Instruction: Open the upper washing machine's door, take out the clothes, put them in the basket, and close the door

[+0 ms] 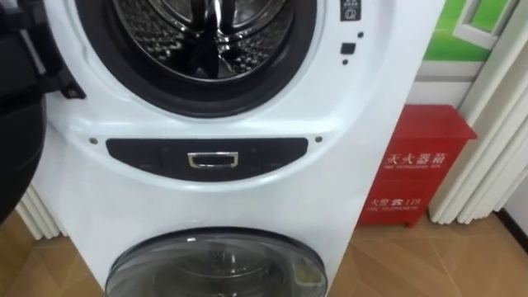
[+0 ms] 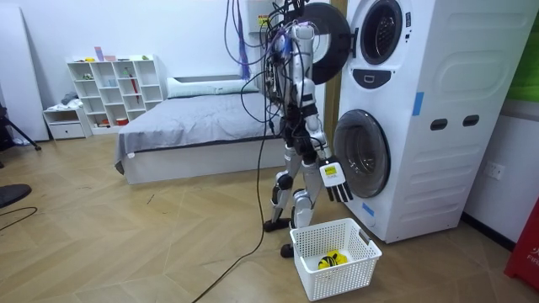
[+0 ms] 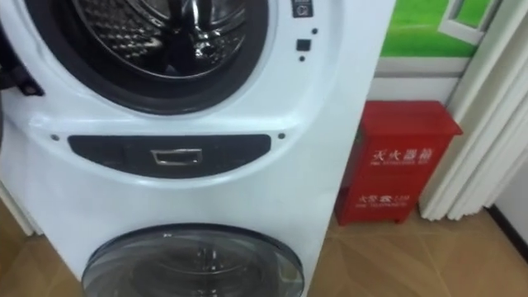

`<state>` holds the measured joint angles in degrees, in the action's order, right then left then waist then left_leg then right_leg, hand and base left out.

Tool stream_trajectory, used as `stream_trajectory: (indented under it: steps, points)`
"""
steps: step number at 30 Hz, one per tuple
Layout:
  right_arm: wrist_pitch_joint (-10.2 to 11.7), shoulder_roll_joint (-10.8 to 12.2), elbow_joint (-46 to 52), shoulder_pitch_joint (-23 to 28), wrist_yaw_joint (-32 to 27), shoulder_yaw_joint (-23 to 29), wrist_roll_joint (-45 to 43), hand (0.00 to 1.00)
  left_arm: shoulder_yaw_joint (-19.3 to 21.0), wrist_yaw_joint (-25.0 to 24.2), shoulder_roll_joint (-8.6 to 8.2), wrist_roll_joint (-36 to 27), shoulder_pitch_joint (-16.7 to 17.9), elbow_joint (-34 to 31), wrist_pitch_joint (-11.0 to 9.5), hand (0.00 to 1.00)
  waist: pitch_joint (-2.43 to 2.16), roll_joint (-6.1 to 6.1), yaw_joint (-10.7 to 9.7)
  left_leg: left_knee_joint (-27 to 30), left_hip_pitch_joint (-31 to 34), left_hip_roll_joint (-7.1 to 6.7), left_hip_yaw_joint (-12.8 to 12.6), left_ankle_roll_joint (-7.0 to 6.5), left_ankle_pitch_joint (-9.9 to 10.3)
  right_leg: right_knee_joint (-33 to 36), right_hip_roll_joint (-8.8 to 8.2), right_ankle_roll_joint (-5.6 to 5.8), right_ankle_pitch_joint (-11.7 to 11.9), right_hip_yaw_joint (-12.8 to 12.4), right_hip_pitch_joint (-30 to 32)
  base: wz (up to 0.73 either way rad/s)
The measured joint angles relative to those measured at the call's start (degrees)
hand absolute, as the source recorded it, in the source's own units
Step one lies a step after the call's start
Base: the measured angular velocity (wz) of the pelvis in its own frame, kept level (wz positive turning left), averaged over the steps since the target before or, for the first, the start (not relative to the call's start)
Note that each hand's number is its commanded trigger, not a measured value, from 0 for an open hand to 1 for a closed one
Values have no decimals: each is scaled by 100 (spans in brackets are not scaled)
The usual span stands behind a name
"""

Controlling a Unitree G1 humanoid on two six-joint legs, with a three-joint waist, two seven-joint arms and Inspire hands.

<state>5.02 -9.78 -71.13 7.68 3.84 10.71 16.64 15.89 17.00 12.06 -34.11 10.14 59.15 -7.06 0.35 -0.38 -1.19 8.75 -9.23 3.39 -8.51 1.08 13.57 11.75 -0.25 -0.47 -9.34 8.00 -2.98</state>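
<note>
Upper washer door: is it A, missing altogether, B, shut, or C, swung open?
C: the upper door stands swung out from the washer, and the steel drum shows bare through the round opening.

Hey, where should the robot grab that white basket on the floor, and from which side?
Probably take the basket by its top rim at a short end, coming from above: it stands upright with its top open, so the rim is free all round.
</note>
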Motion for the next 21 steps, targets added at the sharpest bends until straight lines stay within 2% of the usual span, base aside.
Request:
stream_trajectory:
  steps: [2, 3, 4, 5, 6, 7, 9, 13, 14, 19, 21]
  points:
    - [67, -31, 110, 16, -20, 31, -209, 0, 209, 42, 227, -442, -175, -451, -68, 0, 8, 117, 18, 8, 60, 0, 24, 0, -2, 1, 3, 0, 0, -18, 13, 3]
    - [88, -62, 203, 40, -9, 35, -340, 0, 238, 40, 328, -560, -241, -694, -178, 0, 24, 178, 30, 9, 71, -1, 25, 0, -2, 0, 1, 0, 0, -13, 21, 0]
    - [129, -82, 209, 41, -8, 35, -375, 0, 251, 29, 368, -585, -284, -774, -247, 0, 19, 220, 44, 10, 74, -3, 23, -1, -3, -2, 0, 1, 0, -3, 23, -6]
    - [162, -130, 217, 35, -14, 40, -375, 0, 254, 22, 441, -658, -381, -919, -329, 0, -8, 257, 69, 12, 65, -10, 24, -1, -3, -3, -6, 6, -4, -4, 24, -7]
    - [181, -151, 232, 46, -23, 82, -379, 0, 376, 30, 465, -714, -441, -1202, -332, 0, -16, 317, 99, 22, 68, -22, 53, -2, -3, -9, -15, 13, -8, -3, 22, -6]
    - [194, -151, 232, 51, -32, 92, -384, 0, 441, 32, 470, -757, -454, -1391, -337, 0, -16, 325, 103, 31, 69, -25, 91, -2, -3, -12, -17, 16, -10, -3, 18, 0]
    - [197, -148, 345, 241, -72, 103, -321, 0, 473, 33, 656, -1036, -541, -1842, -405, 0, -28, 336, 141, 42, 57, -26, 126, -1, -3, -14, -17, 23, -29, 1, -10, 0]
    - [227, -141, 704, 559, -127, 380, -387, 0, 789, 147, 858, -1204, -561, -2648, -407, 0, -32, 309, 176, 44, 76, -27, 151, -1, -3, -19, -20, 21, -36, 3, 13, 0]
    - [256, -152, 747, 625, -153, 518, -405, 0, 874, 181, 953, -1213, -567, -2784, -377, 0, -33, 306, 176, 44, 75, -32, 150, -1, -3, -21, -22, 24, -40, -4, 12, 0]
    - [245, -143, 1120, 965, -243, 698, -515, 0, 881, 432, 1025, -1104, -566, -2958, -238, 0, -36, 287, 189, 64, 97, -36, 179, 0, -2, -17, -22, 23, -41, -4, 13, 1]
    - [241, -120, 1120, 993, -237, 901, -841, 0, 891, 601, 1034, -1000, -564, -3126, -25, 0, -34, 295, 190, 65, 107, -32, 202, 0, -2, -15, -17, 20, -39, -12, 13, 5]
